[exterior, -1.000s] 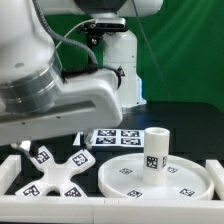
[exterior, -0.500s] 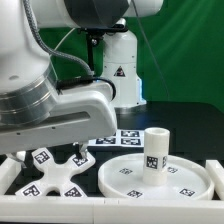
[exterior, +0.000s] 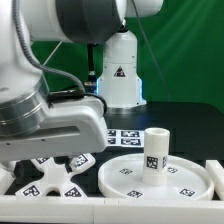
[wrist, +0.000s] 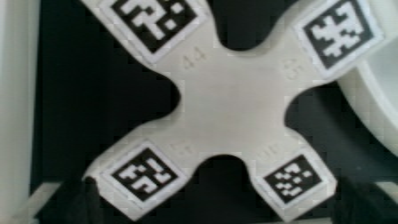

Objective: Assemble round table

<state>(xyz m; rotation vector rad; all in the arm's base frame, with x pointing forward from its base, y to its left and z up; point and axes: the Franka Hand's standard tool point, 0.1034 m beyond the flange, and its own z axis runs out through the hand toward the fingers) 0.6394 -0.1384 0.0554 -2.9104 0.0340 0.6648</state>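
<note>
The white cross-shaped base point(exterior: 57, 178) lies flat at the exterior view's lower left, partly covered by my arm point(exterior: 50, 125). In the wrist view the base point(wrist: 222, 100) fills the picture from directly above, a tag on each of its four arms. The round disc point(exterior: 185, 180) lies flat to the right, and the short thick leg point(exterior: 154, 148) stands upright on it. The disc's edge also shows in the wrist view point(wrist: 377, 100). My gripper hangs over the base. Its fingers do not show clearly in either view.
The marker board point(exterior: 122, 137) lies behind the disc. A white border rim point(exterior: 215, 168) runs round the work area, with its front edge point(exterior: 100, 212) close to the camera. The robot's pedestal point(exterior: 120, 65) stands at the back.
My arm has swung lower and toward the exterior view's left, and it now covers more of the cross base. The disc and leg have not moved.
</note>
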